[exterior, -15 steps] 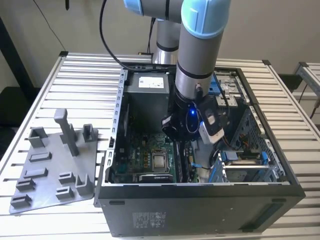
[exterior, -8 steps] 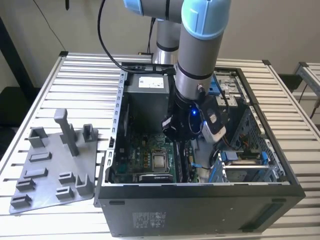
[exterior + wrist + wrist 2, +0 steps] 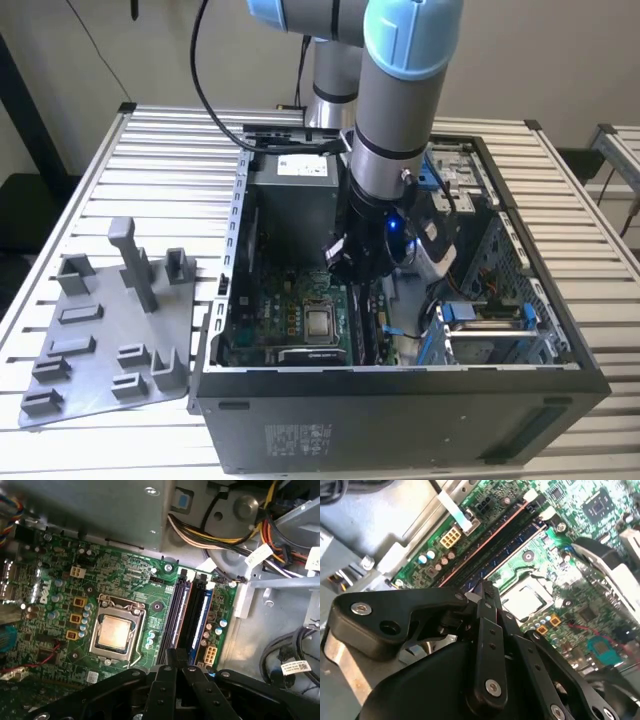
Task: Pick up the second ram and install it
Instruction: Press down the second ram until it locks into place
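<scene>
Exterior view: my arm reaches down into the open computer case (image 3: 400, 410), which stands on the slatted table (image 3: 170, 150). My tool (image 3: 352, 262) sits at the centre of the frame, low over the motherboard (image 3: 290, 315).
Tool state: I cannot tell whether it is open, closed or gripping anything; its tip rests at one end of the memory slots (image 3: 192, 612).
Second ram: in the first wrist view a long narrow strip stands edge-on in the slot nearest the processor socket (image 3: 114, 632). I take it for the second ram (image 3: 175, 617), though seen edge-on it shows neither chips nor label.
Seating: I judge the stick is in its slot, but whether it is pressed fully home at both ends does not show.
Risk, tilt: my tool bears on one end only, so the far end could ride high and the stick could sit skewed.
Risk, force: pressing on a misaligned stick could strain the slot or flex the motherboard.
Risk, snag: the cable bundle (image 3: 200, 530) hangs near the slots and could catch on my wrist.
Elsewhere: a grey fixture plate (image 3: 100, 330) lies on the table at the exterior view's left, well apart from the case.
</scene>
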You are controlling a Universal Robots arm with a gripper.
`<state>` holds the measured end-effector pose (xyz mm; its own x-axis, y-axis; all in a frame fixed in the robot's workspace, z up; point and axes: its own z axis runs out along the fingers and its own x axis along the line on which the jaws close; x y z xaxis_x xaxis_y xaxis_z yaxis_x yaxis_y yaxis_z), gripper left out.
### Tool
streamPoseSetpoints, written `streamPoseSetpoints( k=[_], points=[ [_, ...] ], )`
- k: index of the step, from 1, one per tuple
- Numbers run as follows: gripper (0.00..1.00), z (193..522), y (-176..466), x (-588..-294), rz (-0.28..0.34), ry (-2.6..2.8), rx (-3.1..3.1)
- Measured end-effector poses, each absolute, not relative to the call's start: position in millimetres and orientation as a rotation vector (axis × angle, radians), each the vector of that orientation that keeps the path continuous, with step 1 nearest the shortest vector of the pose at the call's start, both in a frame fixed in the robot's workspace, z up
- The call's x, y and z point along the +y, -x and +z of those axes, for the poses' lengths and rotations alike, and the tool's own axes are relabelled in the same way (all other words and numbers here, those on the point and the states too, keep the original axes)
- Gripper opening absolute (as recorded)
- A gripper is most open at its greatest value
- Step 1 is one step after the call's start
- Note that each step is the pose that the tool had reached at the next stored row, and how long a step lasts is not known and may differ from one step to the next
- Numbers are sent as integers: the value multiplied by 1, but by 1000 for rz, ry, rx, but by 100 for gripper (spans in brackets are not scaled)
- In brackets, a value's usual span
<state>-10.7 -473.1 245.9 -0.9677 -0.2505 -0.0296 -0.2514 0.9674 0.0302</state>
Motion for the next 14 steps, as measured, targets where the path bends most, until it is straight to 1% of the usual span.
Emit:
streamPoseSetpoints(
  k=[14],
  points=[
    [11,246,11,-473,56,783,3013]
  ],
)
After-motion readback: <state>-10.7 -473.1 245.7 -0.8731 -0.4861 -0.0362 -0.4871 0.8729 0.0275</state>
